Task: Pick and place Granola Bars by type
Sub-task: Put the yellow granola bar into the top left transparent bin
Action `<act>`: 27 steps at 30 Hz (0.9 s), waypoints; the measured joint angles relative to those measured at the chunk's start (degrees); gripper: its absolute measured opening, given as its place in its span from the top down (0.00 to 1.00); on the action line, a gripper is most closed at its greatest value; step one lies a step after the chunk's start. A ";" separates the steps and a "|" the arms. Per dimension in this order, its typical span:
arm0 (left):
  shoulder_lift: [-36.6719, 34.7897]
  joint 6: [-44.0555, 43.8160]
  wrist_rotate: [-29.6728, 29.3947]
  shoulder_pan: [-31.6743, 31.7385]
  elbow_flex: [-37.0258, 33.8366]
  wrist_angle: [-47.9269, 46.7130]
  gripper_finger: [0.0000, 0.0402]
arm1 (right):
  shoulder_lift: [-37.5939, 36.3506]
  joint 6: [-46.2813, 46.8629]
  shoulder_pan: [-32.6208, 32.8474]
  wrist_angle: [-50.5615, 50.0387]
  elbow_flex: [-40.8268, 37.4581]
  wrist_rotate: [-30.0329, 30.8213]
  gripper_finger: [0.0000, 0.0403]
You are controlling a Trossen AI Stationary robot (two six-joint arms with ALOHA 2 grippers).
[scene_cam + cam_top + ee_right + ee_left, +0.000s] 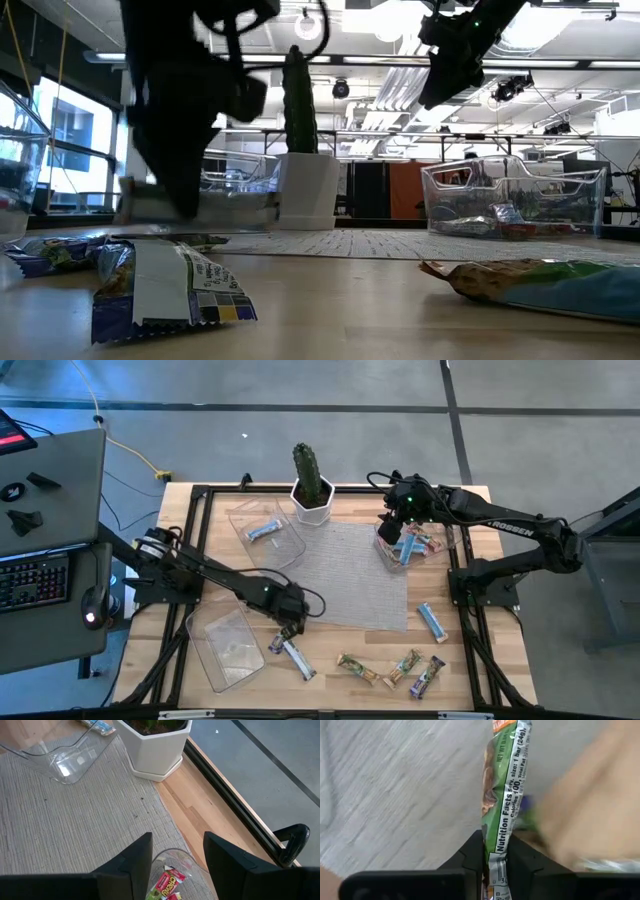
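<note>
Green-and-tan wrapped granola bar (506, 805), clamped in left gripper (496, 870) by one end.
Slippage is risked by thin end-grip; right gripper (177, 857) is held apart, empty, above clear tub (392, 552).

The green bar (502, 795) pinched in the left end effector (495, 865) carries black print: "Nutrition Facts", "Serv. size: 1 bar (24g)", "Calories 100" and, near its far end, "NET WT". In the right wrist view, a red wrapper (167, 882) in the clear tub (172, 854) reads "CHEWY". The right arm (520, 528) bears white lettering ending in "ROSSEN".
</note>
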 joint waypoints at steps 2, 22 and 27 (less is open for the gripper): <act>-0.34 1.58 -0.44 0.09 2.50 -1.78 0.88 | 0.00 0.00 0.00 0.02 0.00 0.00 0.60; -3.10 7.60 -28.37 24.16 19.13 -41.30 0.87 | 0.00 0.02 0.00 -0.84 0.00 0.00 0.60; -2.99 19.77 -18.22 31.18 9.85 -26.56 0.87 | 0.00 -0.94 -0.01 -0.83 0.00 0.07 0.60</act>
